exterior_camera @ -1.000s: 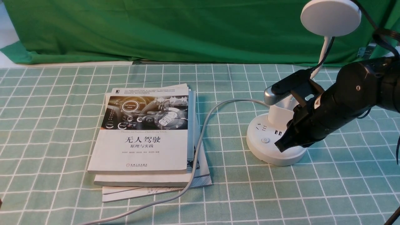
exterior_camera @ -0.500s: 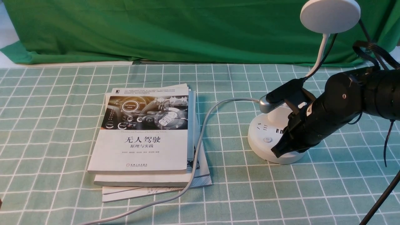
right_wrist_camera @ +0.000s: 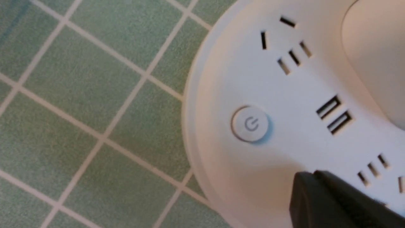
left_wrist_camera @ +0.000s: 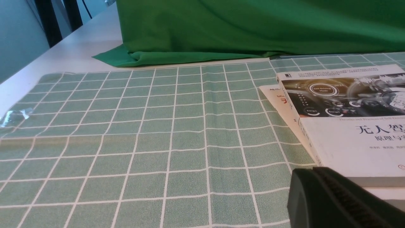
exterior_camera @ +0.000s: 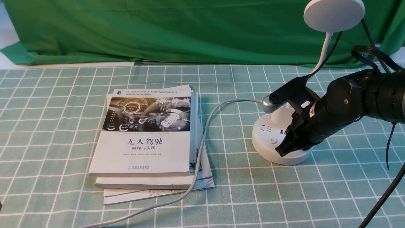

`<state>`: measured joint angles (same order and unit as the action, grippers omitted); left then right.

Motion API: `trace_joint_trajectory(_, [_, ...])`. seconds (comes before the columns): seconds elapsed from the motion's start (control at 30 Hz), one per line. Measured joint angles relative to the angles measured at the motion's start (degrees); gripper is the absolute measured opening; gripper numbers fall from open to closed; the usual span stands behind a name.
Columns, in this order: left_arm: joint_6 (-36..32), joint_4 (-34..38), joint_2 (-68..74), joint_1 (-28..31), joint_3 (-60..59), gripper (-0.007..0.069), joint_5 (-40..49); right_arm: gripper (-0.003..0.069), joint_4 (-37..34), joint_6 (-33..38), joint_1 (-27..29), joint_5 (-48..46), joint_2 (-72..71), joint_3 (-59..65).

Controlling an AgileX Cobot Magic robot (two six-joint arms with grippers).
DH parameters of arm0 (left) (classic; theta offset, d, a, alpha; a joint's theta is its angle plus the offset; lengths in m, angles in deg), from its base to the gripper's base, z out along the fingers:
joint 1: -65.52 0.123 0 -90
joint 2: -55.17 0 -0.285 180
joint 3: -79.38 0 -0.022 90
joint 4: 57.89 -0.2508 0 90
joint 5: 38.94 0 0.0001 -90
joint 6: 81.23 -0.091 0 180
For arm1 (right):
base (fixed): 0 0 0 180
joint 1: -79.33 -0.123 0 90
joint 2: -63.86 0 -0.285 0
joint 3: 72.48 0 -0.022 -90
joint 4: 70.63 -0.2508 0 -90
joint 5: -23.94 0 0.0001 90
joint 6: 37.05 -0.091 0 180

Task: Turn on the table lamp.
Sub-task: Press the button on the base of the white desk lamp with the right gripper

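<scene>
The white table lamp stands at the right: disc head [exterior_camera: 333,15] unlit, thin neck [exterior_camera: 324,52], round base [exterior_camera: 264,148] with sockets. Its round power button [exterior_camera: 271,141] [right_wrist_camera: 250,123] shows uncovered. My right gripper [exterior_camera: 282,149] [right_wrist_camera: 311,185] is shut, its tip low over the base's front, just right of that button; whether it touches the base I cannot tell. The arm hides the cup holder and any second button. The grey cord [exterior_camera: 205,133] runs from the base over the books. My left gripper [left_wrist_camera: 313,179] is shut, empty, raised beside the books.
A stack of books [exterior_camera: 148,139] [left_wrist_camera: 348,126] lies mid-table on the green checked cloth [exterior_camera: 47,126]. A green backdrop [exterior_camera: 158,28] hangs behind. A black cable [exterior_camera: 383,196] crosses the lower right corner.
My right arm has sunk and shifted a little, its shut tip dipping left then returning beside the power button. The lamp base and head have shifted slightly. The head stays unlit.
</scene>
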<state>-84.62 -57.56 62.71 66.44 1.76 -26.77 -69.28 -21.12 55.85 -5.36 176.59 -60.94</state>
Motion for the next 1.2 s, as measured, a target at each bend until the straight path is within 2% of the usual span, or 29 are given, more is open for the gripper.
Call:
trace_joint_trajectory(0.27, [0.00,0.00,0.00,0.00,0.00,0.0021,0.00,0.0030,4.07,-2.36,0.00,0.27,0.18,0.00])
trace_joint_trajectory(0.97, [0.00,0.00,0.00,0.00,0.00,0.0021,0.00,0.0031,5.26,-2.82,-0.68,-1.28,1.96,-1.18])
trace_joint_trajectory(1.2, [0.00,0.00,0.00,0.00,0.00,0.0021,0.00,0.0034,5.11,-6.21,-0.87,-4.34,-4.41,0.91])
